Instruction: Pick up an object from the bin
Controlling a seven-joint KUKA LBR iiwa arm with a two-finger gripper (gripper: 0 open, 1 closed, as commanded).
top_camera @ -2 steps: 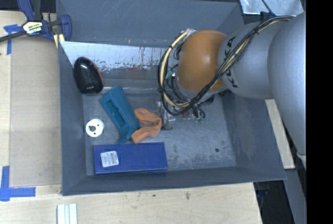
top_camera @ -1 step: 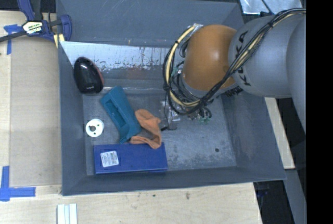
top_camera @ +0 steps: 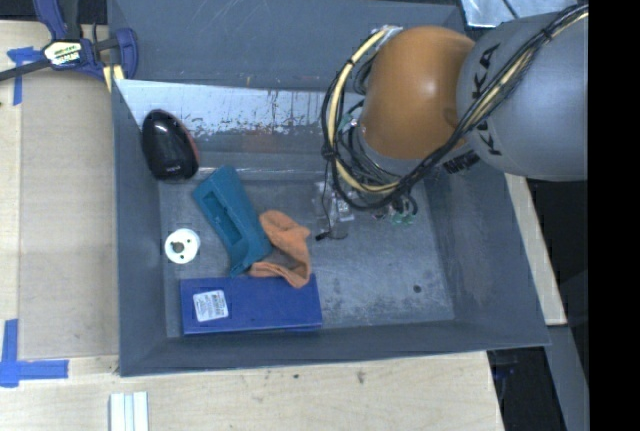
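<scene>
The tool [top_camera: 333,219] hangs beside the orange cloth [top_camera: 285,237]; its opening cannot be told.

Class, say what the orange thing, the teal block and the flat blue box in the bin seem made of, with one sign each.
Orange thing: soft matt cloth, by its crumpled folds. Teal block: perhaps foam or matt plastic; dull, rounded edges. Flat blue box: probably card, smooth, bearing a white label.
</scene>
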